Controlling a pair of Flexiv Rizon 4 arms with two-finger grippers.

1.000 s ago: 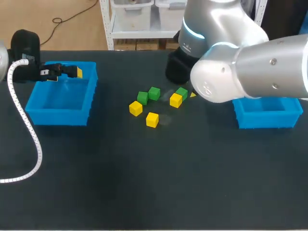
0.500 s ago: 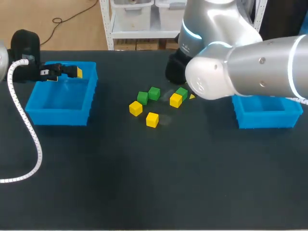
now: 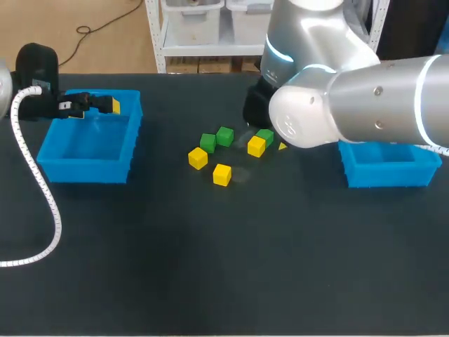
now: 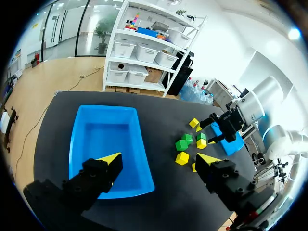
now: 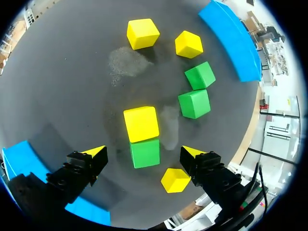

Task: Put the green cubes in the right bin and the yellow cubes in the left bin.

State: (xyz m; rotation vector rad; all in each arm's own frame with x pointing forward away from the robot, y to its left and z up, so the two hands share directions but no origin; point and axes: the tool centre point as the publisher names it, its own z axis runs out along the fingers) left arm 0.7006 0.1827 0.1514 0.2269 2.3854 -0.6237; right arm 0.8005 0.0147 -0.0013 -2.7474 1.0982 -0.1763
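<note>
Now the right gripper (image 5: 144, 154) is hanging directly over a green cube (image 5: 145, 152), which is lying on the table (image 5: 72, 72) midway between the two fingers. The fingers are standing wide apart, with free space on each side of the cube, so the gripper is touching nothing and holding nothing. The cube is turning two flat sides toward the fingers, which I judge to be good for a straight descent and a closing.

A yellow cube (image 5: 141, 123) is touching the green one on the side ahead of the gripper, not on the sides where the fingers are coming in. A second yellow cube (image 5: 175, 179) is lying just beside one finger, and it could be pushed during the descent.

The right arm is clearly the nearer one for this cube, and the right bin (image 3: 389, 174) is waiting close beside it. The left gripper (image 4: 159, 159) is also open wide and empty, hanging above the left bin (image 4: 106, 139), well apart from the group of cubes.
</note>
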